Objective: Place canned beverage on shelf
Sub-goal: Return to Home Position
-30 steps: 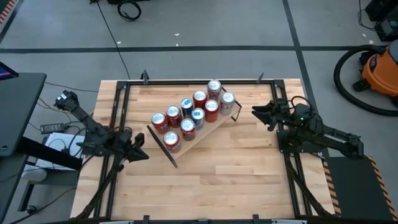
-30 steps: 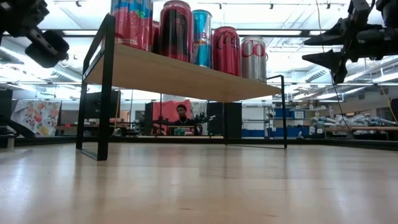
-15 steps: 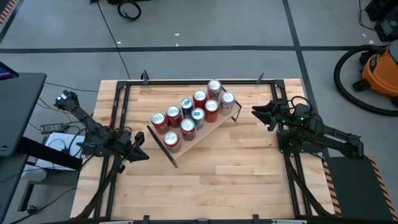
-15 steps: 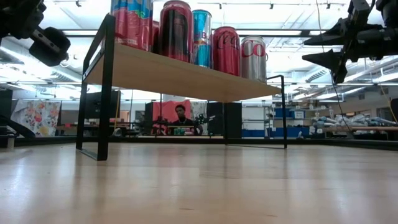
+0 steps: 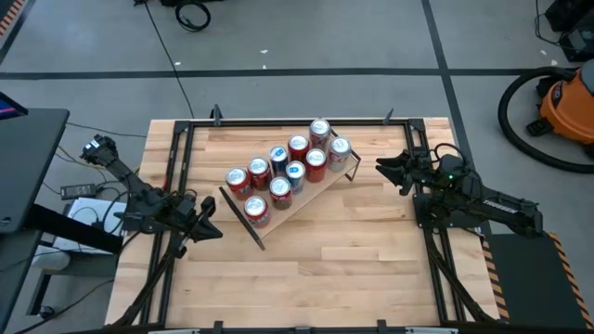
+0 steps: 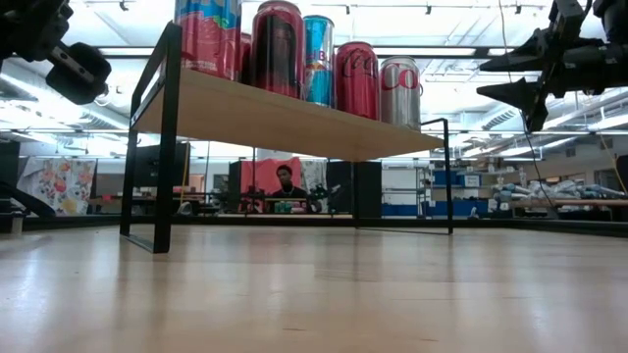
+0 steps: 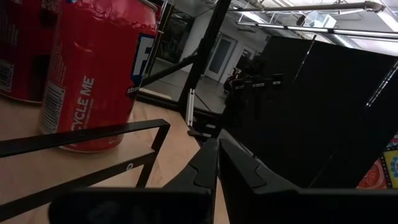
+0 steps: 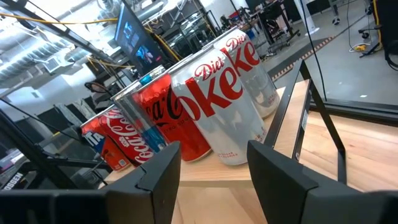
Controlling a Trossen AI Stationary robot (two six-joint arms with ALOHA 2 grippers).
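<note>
- The soda cans (image 5: 295, 170) are left unmoved on the shelf (image 5: 309, 196), upper centre.
- The left gripper (image 7: 217, 146) is kept pinched together, the right gripper (image 8: 214, 152) half open, both empty.

1. My high view looks straight down from well above, taking in the whole tabletop (image 5: 325, 269), with the shelf (image 5: 308, 198) at frame centre.
2. My low view sits at tabletop height, looking level under the shelf into the room (image 6: 549, 186).
3. Each wrist view looks forward from its arm, close on the shelf's cans (image 8: 217, 106) from opposite ends.
4. All four share the shelf.
</note>
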